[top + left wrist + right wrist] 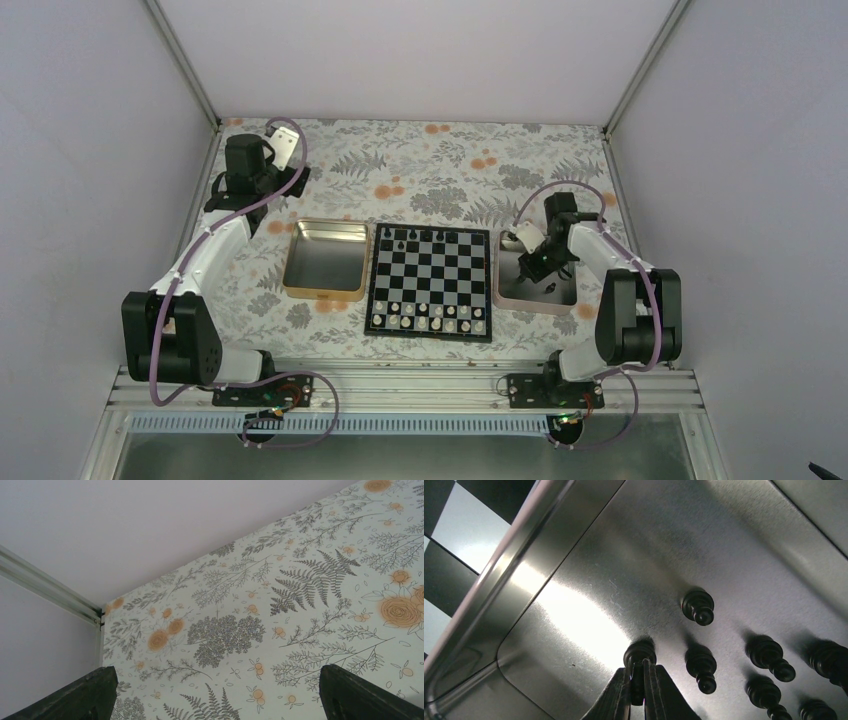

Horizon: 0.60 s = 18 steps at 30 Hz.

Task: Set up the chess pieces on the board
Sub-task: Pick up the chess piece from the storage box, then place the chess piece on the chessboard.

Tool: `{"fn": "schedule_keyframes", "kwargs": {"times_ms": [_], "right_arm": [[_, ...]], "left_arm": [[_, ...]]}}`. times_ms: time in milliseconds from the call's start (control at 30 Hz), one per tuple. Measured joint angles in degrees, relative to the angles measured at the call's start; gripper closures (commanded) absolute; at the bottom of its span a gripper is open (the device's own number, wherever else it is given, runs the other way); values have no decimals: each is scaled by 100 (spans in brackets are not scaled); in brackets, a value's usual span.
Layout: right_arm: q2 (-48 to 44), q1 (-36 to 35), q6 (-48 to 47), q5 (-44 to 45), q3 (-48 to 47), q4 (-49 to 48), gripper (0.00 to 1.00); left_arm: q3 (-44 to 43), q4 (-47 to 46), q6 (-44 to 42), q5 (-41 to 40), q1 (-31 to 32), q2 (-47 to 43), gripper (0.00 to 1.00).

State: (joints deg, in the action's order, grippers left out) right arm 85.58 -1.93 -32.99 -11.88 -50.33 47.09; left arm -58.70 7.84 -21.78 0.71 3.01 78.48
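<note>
The small chessboard point(430, 282) lies mid-table, with several black pieces point(415, 238) on its far row and pale pieces on its near rows. My right gripper point(638, 672) is down inside the silver tray point(574, 545) right of the board, shut on a black chess piece point(640, 652) that stands on the tray floor. Several more black pieces point(698, 606) stand in the tray to its right. In the top view the right gripper point(535, 268) hangs over that tray point(505, 296). My left gripper point(262, 195) is open and empty at the far left, above the flowered cloth point(250, 630).
An empty gold tray point(325, 260) sits left of the board. The board's edge shows beyond the silver tray's rim in the right wrist view point(459, 540). White walls enclose the table at the back and sides.
</note>
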Motion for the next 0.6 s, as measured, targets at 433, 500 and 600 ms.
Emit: {"fn": "schedule_keyframes", "kwargs": {"times_ms": [433,500,600], "right_arm": [[310,-529,-142,184,-2546,1047,93],[715,-809,-177,264,-3392,1252,93],[1519,-1237,-238,332,-4581,1493,94]], "left_arm": [[0,4,0,-2,0,-2,0],[0,4,0,-7,0,-2,0],[0,20,0,-31,0,-15,0]]}}
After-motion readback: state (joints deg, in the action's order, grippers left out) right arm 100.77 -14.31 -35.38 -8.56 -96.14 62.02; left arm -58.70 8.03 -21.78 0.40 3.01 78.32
